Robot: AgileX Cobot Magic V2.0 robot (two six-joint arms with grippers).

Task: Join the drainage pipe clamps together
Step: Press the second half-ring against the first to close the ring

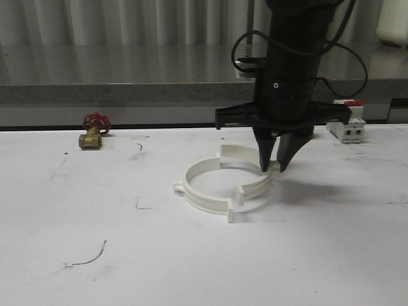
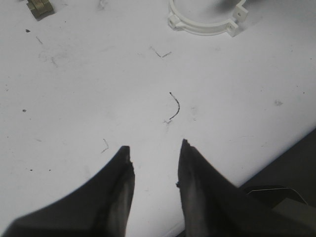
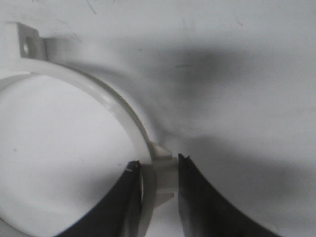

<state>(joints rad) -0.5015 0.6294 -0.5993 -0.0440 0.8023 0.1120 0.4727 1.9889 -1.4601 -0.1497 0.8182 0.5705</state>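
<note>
Right now the two white half-rings are near the middle of the surface (image 1: 76, 268), the far one held slightly above it by the right claw, overlapping into a rough ring but not lined up: the near half-ring (image 1: 203, 194) opens to the right, while the far half-ring (image 1: 250, 167) is skewed behind and to the right. That skew is likely why the right claw (image 1: 274, 167) is where it is. It points straight down from a near-vertical arm, its two fingers straddling the far half-ring's wall at a small outer tab (image 3: 165, 175), one finger inside the curve and one outside. The pads seem pressed against the plastic, so it appears to be clamped on it, ready to turn or slide it into line. The left claw (image 2: 154, 150) hovers spread apart over bare surface, well apart from the rings, holding nothing.
</note>
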